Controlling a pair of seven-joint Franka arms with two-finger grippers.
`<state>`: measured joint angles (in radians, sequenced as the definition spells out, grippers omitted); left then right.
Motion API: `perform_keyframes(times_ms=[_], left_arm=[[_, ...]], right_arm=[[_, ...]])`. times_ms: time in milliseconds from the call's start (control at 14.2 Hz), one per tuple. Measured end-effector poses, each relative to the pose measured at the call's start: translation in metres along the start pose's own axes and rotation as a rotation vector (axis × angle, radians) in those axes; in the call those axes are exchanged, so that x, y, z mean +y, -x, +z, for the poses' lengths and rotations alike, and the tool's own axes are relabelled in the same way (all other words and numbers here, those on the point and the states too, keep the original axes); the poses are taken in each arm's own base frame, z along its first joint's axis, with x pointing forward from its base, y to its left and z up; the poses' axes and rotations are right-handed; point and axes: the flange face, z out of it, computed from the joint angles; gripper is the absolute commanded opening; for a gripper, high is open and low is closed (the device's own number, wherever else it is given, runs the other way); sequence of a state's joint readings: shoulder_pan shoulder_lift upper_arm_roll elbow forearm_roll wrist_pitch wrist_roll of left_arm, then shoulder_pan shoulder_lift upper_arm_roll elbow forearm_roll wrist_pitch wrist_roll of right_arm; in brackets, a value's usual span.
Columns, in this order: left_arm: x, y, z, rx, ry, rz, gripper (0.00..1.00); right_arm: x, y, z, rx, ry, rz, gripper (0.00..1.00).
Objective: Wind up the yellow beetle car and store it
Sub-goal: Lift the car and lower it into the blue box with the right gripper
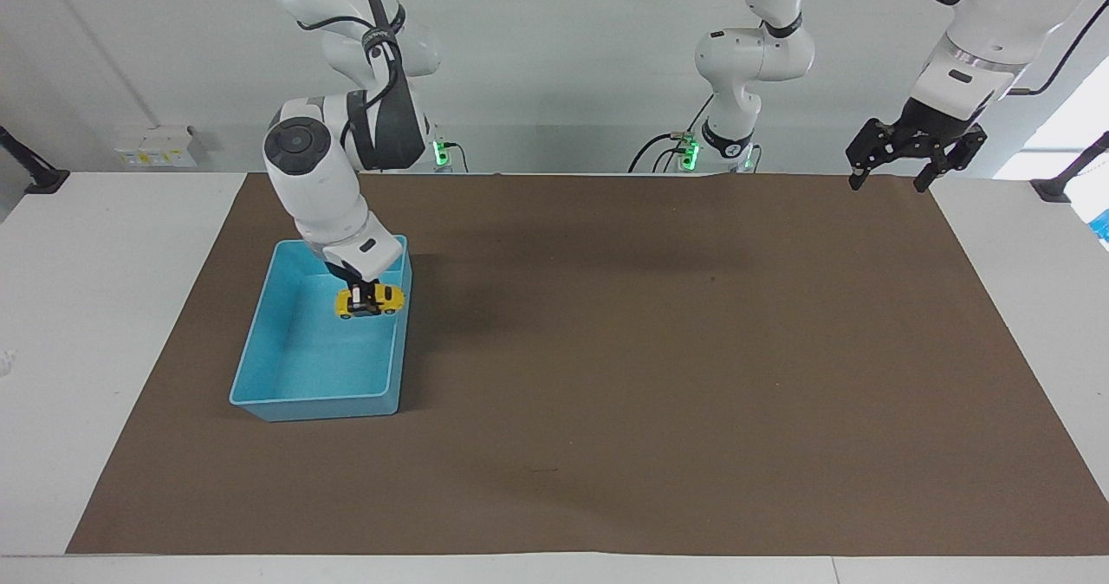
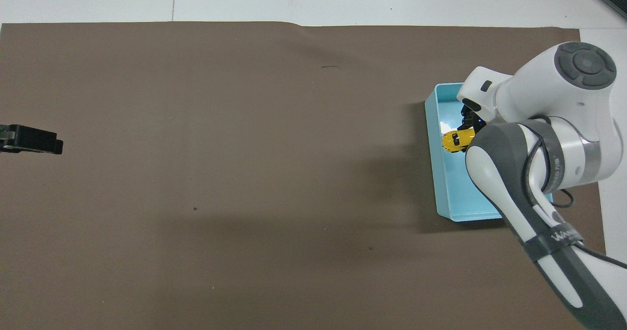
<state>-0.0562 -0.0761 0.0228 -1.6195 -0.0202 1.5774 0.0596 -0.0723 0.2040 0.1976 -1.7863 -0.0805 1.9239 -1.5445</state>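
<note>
Fingers [image 1: 369, 300] gripping car [image 1: 371, 301] above bin

brown paper mat [image 1: 658, 376] covering most of the white tabletop [image 1: 95, 324] | open rectangular light-blue plastic bin [image 1: 286, 398] on the mat toward the right arm's end | white wall sockets [image 1: 156, 146] at the wall | green indicator lights [image 1: 689, 151] at the arm bases
</note>
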Motion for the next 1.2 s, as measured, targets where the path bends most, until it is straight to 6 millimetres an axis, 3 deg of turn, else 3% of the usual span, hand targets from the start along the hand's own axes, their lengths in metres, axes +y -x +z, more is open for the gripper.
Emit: perform_keyframes(times_ms=[423, 986, 1197], left_arm=[[0.000, 0.000, 0.000, 0.000, 0.000, 0.000, 1.00], [0.000, 0.000, 0.000, 0.000, 0.000, 0.000, 1.00], [0.000, 0.000, 0.000, 0.000, 0.000, 0.000, 1.00]], right_arm=[[-0.006, 0.028, 0.012, 0.003, -0.025, 0.035, 0.00], [-0.023, 0.050, 0.024, 0.001, -0.031, 0.026, 0.00], [-0.029, 0.057, 0.043, 0.001, -0.009, 0.030, 0.00]])
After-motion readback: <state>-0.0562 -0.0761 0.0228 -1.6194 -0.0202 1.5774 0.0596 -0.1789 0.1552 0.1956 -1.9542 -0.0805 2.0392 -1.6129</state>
